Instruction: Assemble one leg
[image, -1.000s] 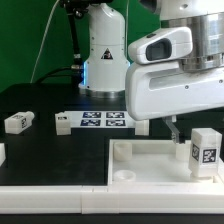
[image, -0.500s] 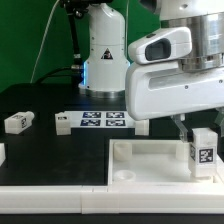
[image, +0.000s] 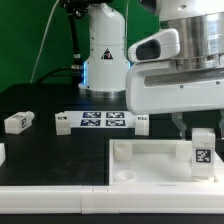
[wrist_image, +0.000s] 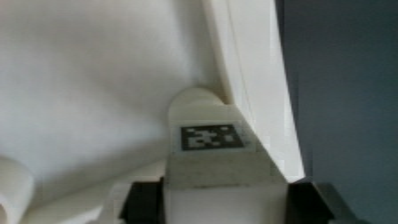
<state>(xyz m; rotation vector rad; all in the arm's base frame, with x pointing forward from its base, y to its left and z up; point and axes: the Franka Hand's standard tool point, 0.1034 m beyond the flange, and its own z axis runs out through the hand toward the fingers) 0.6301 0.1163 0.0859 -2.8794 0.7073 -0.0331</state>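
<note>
Your jaws are closed on the small chunky white plastic leg (image: 203, 152), one dark pad against each side, with its black-and-white tag (wrist_image: 212, 137) facing the wrist camera. The leg stands upright inside the large flat white tray (image: 150, 165), at the end on the exterior view's right, near the raised wall. You cannot tell whether it touches the floor. Beyond the tray, the black table (image: 40, 145) carries the marker board (image: 100, 121) and another small white tagged block (image: 18, 122).
</note>
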